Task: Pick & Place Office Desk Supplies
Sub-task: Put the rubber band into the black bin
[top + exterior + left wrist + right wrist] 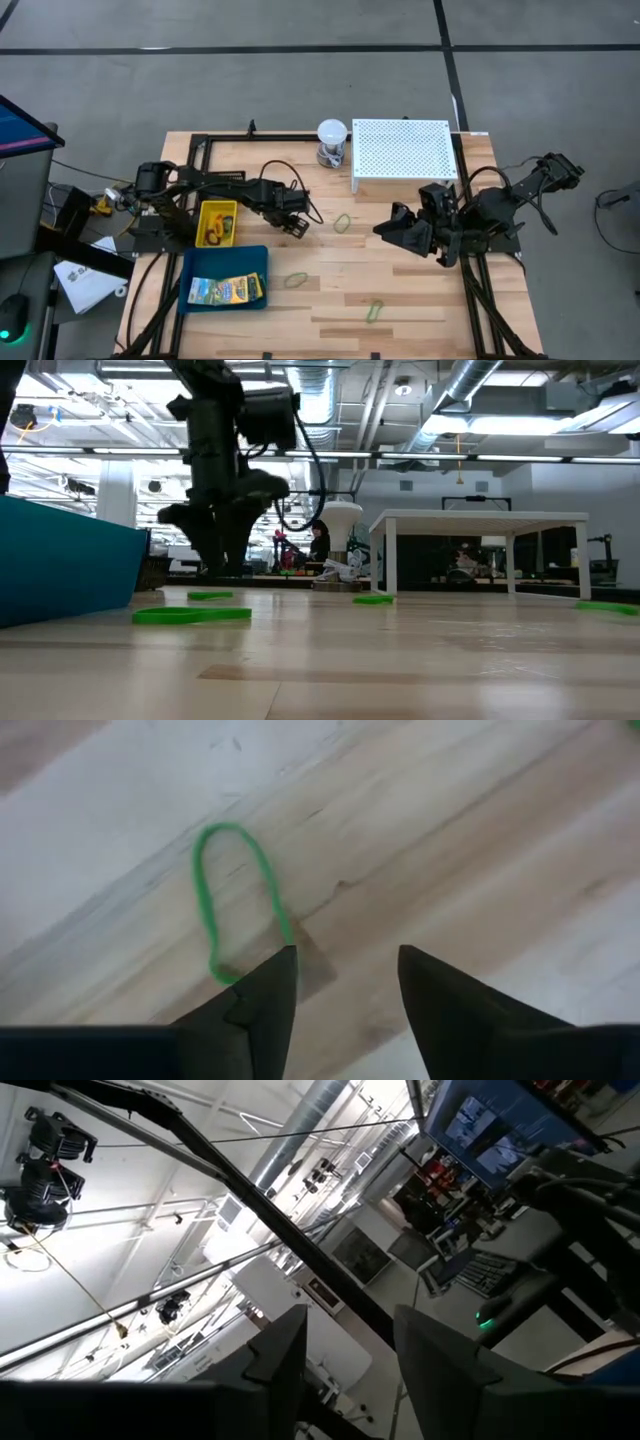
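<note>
My left gripper (297, 222) is open and points down at the table just right of the yellow bin (217, 210). In the left wrist view a thin green loop (232, 890) lies flat on the wood, and its near end runs under one fingertip (283, 963) of my left gripper (345, 970). More green loops lie on the table (343, 222) (296, 281) (374, 311). The blue tray (200, 262) holds printed green-yellow packets (225, 290). My right gripper (345, 1330) is open, parked at the table's right side (388, 230), and tilted up toward the ceiling. A black mesh basket is in view. My left gripper comes from above, pointing down, with one fingertip (283, 963) over the near end of the green loop (222, 970). I cannot tell whether the fingertip touches the loop. The loop lies flat on the table.
A white ball-topped object (332, 140) and a white perforated stand (402, 155) sit at the far edge. The yellow bin holds orange loops (208, 236). Bare wood lies between the two arms and toward the near edge.
</note>
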Robot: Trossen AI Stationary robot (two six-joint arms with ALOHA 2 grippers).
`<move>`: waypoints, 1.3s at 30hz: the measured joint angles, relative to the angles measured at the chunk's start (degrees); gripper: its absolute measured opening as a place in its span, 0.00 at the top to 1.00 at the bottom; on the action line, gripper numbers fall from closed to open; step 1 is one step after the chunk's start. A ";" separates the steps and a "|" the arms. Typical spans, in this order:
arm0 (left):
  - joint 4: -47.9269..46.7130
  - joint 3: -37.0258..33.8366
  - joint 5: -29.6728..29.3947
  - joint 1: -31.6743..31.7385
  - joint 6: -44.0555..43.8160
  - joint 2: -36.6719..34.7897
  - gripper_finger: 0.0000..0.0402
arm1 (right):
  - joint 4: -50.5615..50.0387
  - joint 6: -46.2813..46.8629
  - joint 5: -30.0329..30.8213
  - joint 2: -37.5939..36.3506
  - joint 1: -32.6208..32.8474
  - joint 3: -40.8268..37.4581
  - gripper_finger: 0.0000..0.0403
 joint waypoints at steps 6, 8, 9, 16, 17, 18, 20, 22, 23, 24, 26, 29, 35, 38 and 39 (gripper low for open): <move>3.74 -4.66 0.56 0.66 -0.72 0.02 0.58 | -0.02 -0.19 -0.01 0.00 -0.02 0.00 0.63; 5.34 -5.92 1.35 0.65 -0.72 0.02 0.58 | -0.04 -0.18 0.00 0.00 -0.04 0.00 0.63; 6.46 -6.50 1.80 0.63 -0.82 0.02 0.58 | -0.03 -0.20 0.00 0.00 -0.05 0.00 0.63; 10.15 -9.75 0.78 0.59 -2.56 -0.35 0.66 | -0.04 -0.18 0.00 0.02 -0.06 0.00 0.63; 10.45 -10.19 0.18 0.57 -2.53 -0.35 0.67 | -0.05 -0.20 0.00 0.02 -0.06 0.00 0.63; 10.68 -10.51 -0.48 0.52 -2.42 -0.33 0.69 | -0.04 -0.19 0.00 0.02 -0.06 0.00 0.63; 10.74 -10.92 -1.39 0.50 -2.44 -0.28 0.74 | -0.04 -0.19 0.00 0.02 -0.06 0.00 0.63; 10.75 -11.40 -2.30 0.49 -2.43 -0.31 0.81 | -0.04 -0.18 0.00 0.02 -0.06 0.00 0.63; 10.73 -11.62 -2.61 0.48 -2.30 -0.34 0.85 | -0.04 -0.18 0.00 0.02 -0.06 0.00 0.63; 10.71 -11.82 -2.67 0.50 -1.96 -0.35 0.89 | -0.04 -0.20 0.00 0.02 -0.06 0.00 0.63; 10.59 -11.95 -2.45 0.53 -0.34 -0.38 0.97 | -0.04 -0.18 0.00 0.02 -0.06 0.00 0.63; 11.35 -12.14 -0.64 0.59 3.68 -1.67 0.98 | -0.02 -0.18 0.00 0.02 -0.06 0.00 0.63; 14.36 -12.18 14.01 0.31 15.74 -10.91 1.00 | -0.02 -0.20 -0.67 0.02 -0.06 0.00 0.63; 11.17 -12.41 23.51 -1.66 20.91 -16.40 1.00 | -0.02 -0.22 -1.35 0.02 -0.04 0.00 0.63; 9.28 -12.40 25.70 -2.92 21.77 -18.71 1.00 | -0.04 -0.22 -1.37 0.04 -0.04 0.00 0.63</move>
